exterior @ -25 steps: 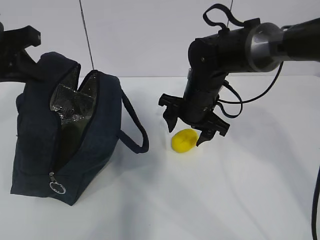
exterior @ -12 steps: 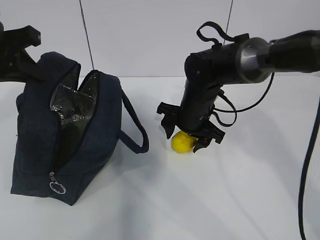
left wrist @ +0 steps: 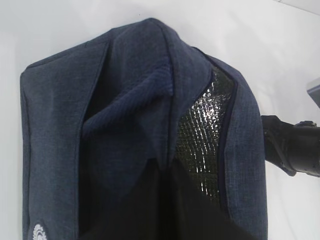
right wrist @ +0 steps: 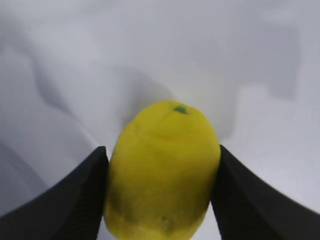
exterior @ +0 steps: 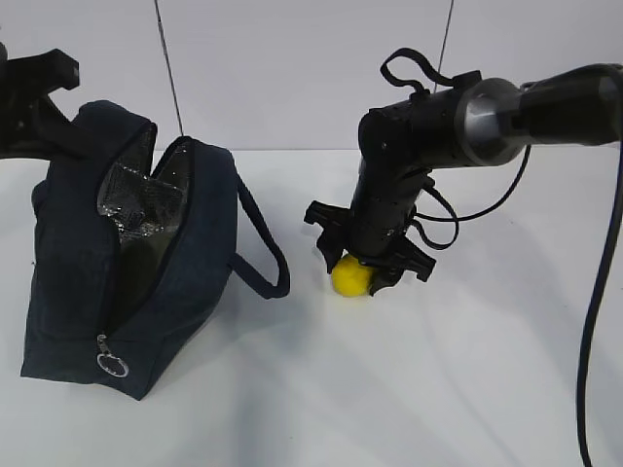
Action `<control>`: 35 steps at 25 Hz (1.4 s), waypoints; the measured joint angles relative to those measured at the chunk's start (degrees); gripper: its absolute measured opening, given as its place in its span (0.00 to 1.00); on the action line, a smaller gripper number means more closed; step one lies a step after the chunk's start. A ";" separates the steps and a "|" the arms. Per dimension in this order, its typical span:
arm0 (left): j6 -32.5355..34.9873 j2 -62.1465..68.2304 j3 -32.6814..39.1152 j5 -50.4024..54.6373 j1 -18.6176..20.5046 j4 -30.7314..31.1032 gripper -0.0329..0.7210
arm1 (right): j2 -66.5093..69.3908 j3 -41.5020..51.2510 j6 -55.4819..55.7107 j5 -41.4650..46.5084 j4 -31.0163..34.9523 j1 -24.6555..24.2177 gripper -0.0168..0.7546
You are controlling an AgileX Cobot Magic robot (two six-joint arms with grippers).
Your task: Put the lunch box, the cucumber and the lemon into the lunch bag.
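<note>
Now I have my right end effector point(exterior: 362, 275) down on the desk point(exterior: 467, 370), its fingers point(right wrist: 65, 200) touching both sides of the lemon point(right wrist: 162, 172), pinching it. My left end effector is up by the lunch bag, pressed together. The lunch bag point(exterior: 127, 272) gapes open nearby. Next I should lift the lemon and carry it over the opening.

Lemon point(exterior: 350, 276) lies right of the lunch bag point(exterior: 73, 282).
</note>
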 joint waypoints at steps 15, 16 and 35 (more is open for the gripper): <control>0.00 0.00 0.00 -0.09 0.00 0.00 0.04 | 0.12 -1.16 -0.84 3.41 0.00 0.00 0.58; 0.00 0.00 0.00 -0.09 0.00 0.00 0.04 | 0.12 -1.86 -1.31 4.21 0.00 0.00 0.57; 0.00 0.00 0.00 -0.09 0.00 0.00 0.04 | 0.12 -20.26 -5.55 24.12 -4.63 0.00 0.57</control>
